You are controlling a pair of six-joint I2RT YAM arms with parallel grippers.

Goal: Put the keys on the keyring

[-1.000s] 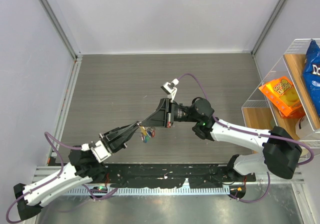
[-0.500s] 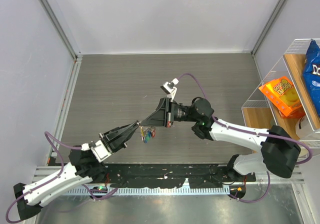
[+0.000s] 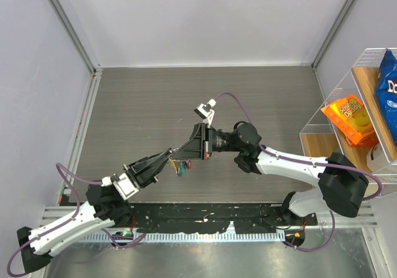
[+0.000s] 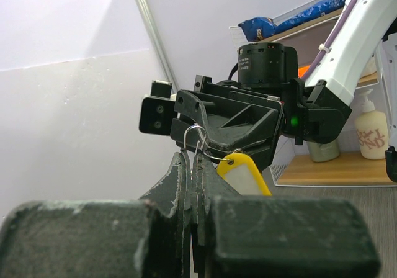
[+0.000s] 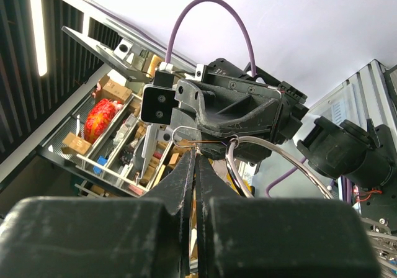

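1. I am seeing the left pincer [image 4: 191, 161] pressed together on the keyring [image 4: 196, 135], whose wire loop is standing just above its tips.
2. The right pincer [image 5: 193, 160] is likewise pressed together, nipping thin wire at its tip. I cannot tell whether that wire is the ring's free coil end or another part of the bunch.
3. The keys [image 3: 182, 167] are hanging in a small coloured bunch just below the spot where the two pincers are meeting, seemingly off the desk [image 3: 136, 104]. A yellow key head [image 4: 243, 172] is dangling just beside the left tips.
4. I am judging the step in hand to be working a key along the ring's coil. So I am planning small, slow moves, using the left side as a fixed anchor and letting only the right side travel, following the curve of the ring.
5. I am watching for wire slipping out of either nip. I am also avoiding any straight pull apart, which could bend the ring or drop the bunch.
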